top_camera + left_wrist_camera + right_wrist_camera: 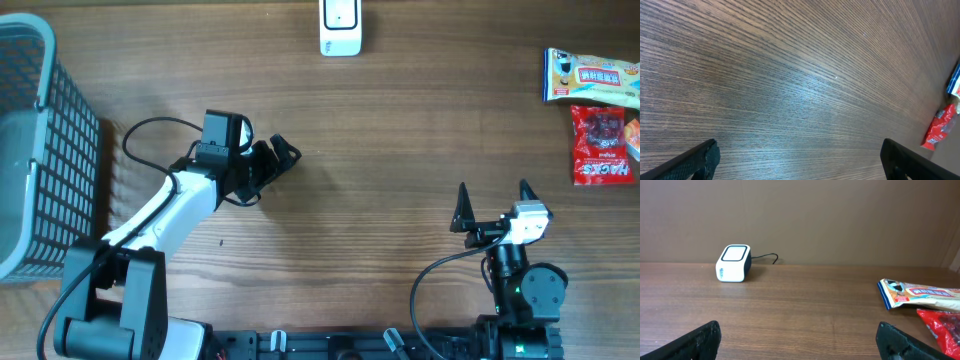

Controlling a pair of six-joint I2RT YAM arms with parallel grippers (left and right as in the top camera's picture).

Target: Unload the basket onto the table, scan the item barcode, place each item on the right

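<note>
1. While the basket (70, 170) stands far left, left gripper (272, 172) and right gripper (493, 190) gape empty.
2. Red packet (603, 145) lies far right, just beside a striped packet (592, 78); likely light, crinkly, slippery, so pinch its edge seam.
3. Scanner (340, 27) sits at far centre.

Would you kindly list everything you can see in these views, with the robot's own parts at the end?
barcode scanner: one, white with a dark side, far edge of the table, near the middle
scanner cable: one, black, trailing behind the scanner
snack packet: one, blue and yellow, far right corner
Hacks packet: one, red, right side, just nearer than the snack packet
basket: one, grey mesh, left edge
table: one, brown wood grain, under everything
left pincer: one, black, open and empty, left of centre
right pincer: one, black, open and empty, near right
</note>
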